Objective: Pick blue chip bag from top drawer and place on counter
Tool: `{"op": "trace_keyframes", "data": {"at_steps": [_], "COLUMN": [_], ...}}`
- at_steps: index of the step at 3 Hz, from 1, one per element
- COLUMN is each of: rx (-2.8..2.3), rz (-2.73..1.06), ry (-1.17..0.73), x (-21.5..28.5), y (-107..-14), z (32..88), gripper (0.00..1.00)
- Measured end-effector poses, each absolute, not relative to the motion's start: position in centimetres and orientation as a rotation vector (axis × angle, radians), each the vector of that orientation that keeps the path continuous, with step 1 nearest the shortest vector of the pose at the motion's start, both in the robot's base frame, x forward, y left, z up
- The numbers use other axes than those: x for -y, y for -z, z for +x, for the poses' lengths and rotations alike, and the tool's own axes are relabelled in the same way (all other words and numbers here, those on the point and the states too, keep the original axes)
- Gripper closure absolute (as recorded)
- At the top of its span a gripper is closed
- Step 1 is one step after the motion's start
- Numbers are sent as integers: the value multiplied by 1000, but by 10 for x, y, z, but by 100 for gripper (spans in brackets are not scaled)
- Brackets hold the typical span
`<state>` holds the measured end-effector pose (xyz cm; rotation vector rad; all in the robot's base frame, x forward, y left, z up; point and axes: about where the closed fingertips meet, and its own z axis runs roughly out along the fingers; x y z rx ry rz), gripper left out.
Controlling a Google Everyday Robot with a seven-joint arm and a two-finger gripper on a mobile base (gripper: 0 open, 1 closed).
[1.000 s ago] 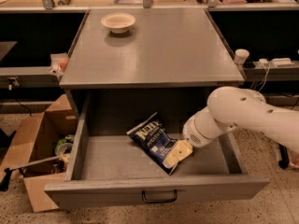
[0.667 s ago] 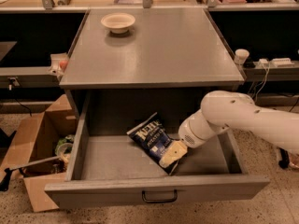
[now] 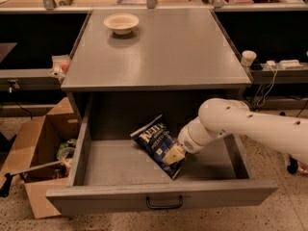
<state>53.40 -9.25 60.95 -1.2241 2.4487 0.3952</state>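
Navy foil bag (image 3: 155,139) lies tilted on the drawer (image 3: 110,165) floor. Most of it is left of and beyond the jaws, and its lower right corner is under them. Gripper (image 3: 173,154) is down inside the drawer with its tip on that corner. Cannot tell whether the jaws are spread or closed on the foil.

Handling guess: light, air-filled, crinkly and slick, with brittle contents, so squeeze little. Best hold looks like a flat sealed edge or corner; the puffed middle would slip or crush.

Table (image 3: 192,52) is well above and beyond the jaws, with a bowl (image 3: 121,22) at its far left.

Against a second ago: gripper has crept left, further onto the bag, and the elbow follows. Bag seems unmoved.
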Motion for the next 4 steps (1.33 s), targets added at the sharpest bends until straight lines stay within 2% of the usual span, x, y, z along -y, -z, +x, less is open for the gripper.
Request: {"op": "trace_keyframes", "data": {"at_steps": [2, 3, 4], "rx": [-2259, -2112, -2008], "rz": [-1126, -1067, -1022], "ry": [-354, -395, -301], "x": [108, 118, 177], "y": [-686, -743, -794], "z": [537, 528, 501], "gripper": [96, 100, 100]}}
